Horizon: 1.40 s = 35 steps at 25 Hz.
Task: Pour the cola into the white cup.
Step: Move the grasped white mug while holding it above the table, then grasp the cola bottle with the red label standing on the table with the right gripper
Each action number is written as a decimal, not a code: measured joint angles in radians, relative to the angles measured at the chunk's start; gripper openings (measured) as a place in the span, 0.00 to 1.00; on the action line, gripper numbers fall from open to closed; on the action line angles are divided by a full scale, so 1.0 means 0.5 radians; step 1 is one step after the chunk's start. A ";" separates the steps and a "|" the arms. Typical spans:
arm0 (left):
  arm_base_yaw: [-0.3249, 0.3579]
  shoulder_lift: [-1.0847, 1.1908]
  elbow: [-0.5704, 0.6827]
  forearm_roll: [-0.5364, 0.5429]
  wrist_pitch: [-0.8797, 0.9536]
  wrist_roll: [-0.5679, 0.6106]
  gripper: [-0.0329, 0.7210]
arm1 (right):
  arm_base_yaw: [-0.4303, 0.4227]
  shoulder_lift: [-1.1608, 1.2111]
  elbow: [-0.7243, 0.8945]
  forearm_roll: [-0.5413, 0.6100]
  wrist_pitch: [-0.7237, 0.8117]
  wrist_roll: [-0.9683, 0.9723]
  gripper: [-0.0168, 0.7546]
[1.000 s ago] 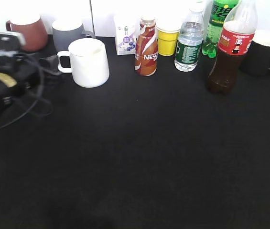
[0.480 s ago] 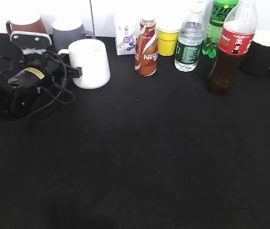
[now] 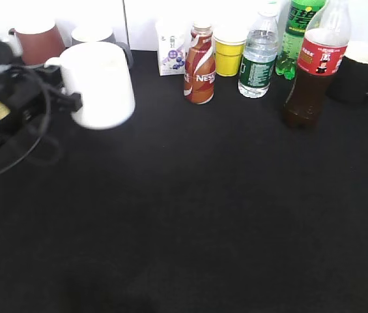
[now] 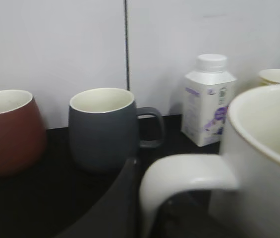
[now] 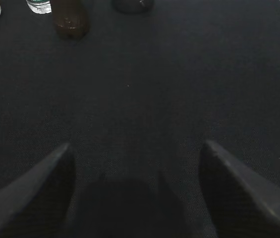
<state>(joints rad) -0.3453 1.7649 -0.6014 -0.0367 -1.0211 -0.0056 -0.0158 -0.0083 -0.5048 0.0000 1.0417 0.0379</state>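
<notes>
The white cup (image 3: 99, 85) is off the black table, held upright by its loop handle (image 4: 179, 178) in my left gripper (image 3: 65, 98), at the left in the exterior view. In the left wrist view the left gripper (image 4: 149, 208) is shut on the handle, with one dark finger (image 4: 115, 203) pressed against it. The cola (image 3: 314, 65), with its red label, stands at the back right; its base also shows in the right wrist view (image 5: 70, 20). My right gripper (image 5: 136, 148) is open and empty, high over bare table, well in front of the cola.
Along the back wall stand a brown mug (image 3: 37, 42), a grey mug (image 3: 96, 34), a milk carton (image 3: 170, 49), a Nescafe bottle (image 3: 199, 65), a yellow cup (image 3: 229, 52), a water bottle (image 3: 258, 55), a green soda bottle (image 3: 297, 32) and a black mug (image 3: 363, 72).
My left gripper reached the white cup's handle, shut on it and has lifted the cup off the table, a little to the left. The cola has not moved.
</notes>
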 joint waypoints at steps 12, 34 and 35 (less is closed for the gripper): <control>-0.384 -0.138 0.115 0.093 0.003 0.000 0.09 | 0.000 0.640 0.337 0.063 -1.789 0.000 0.79; -0.384 -0.138 0.115 0.123 -0.011 0.000 0.09 | 0.582 3.891 -0.286 0.405 -4.337 -0.098 0.89; -0.384 -0.138 0.115 0.123 -0.011 0.000 0.09 | 0.582 3.940 -0.343 0.403 -4.339 -0.096 0.89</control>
<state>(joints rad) -0.5375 1.6956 -0.5441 0.0249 -1.0267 -0.0056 0.2754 1.9616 -0.6765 0.2013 -1.1278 -0.0100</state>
